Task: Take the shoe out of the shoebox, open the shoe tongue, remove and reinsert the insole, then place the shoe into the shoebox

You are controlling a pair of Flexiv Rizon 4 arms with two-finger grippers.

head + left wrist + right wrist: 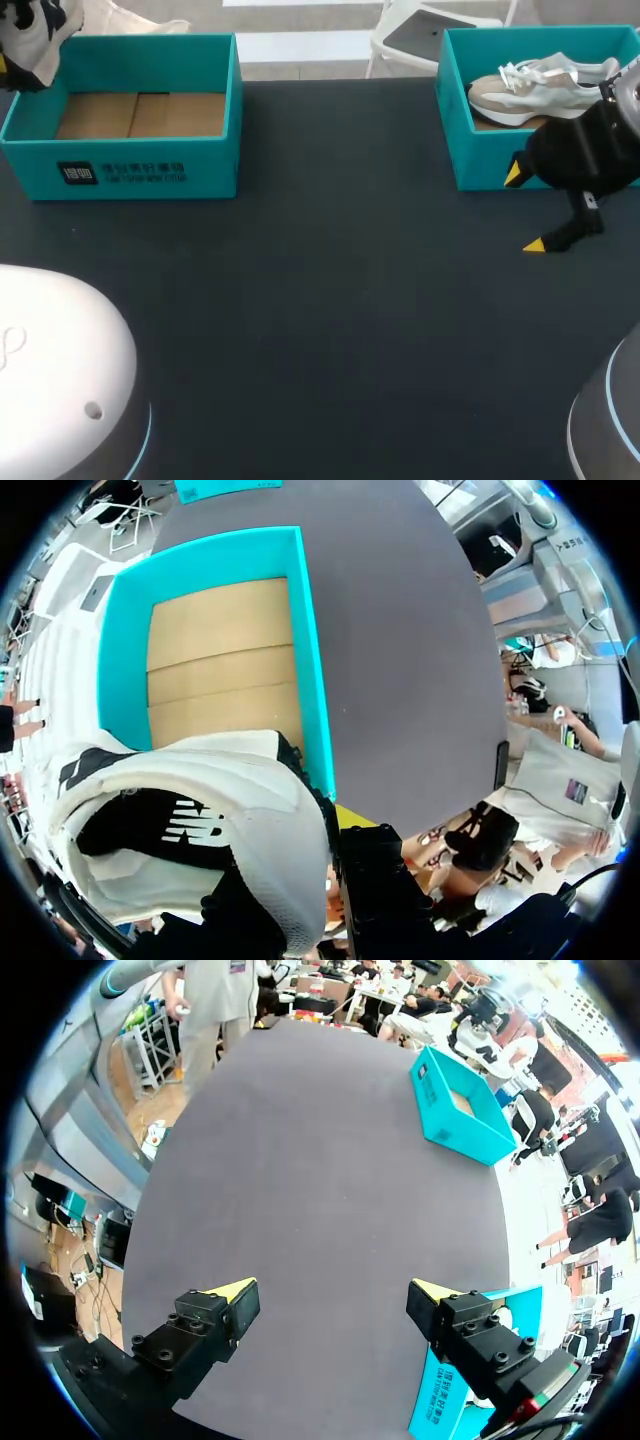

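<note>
Progress: the white-and-black sneaker [30, 35] is out of the left shoebox [205, 150] and held in the air over that box's far-left corner. The box itself shows only its bare cardboard floor. I judge step one done. Whether the tongue and insole steps are finished cannot be told, since the wrist view shows only the sneaker's side and collar and the insole inside it. The final placement is certainly left. The left gripper [305, 830] grips the sneaker; one yellow tip shows just beside it, the other is hidden under it. The right gripper [524, 209] hangs well to the right of the left shoebox, high over the dark table [330, 300], fingers spread wide and holding nothing. Count — two teal shoeboxes: the left one, and a right shoebox [480, 160] well apart from it at the same depth. Two sneakers — the held one and a beige sneaker [530, 90] lying in that second box. Two grippers.
</note>
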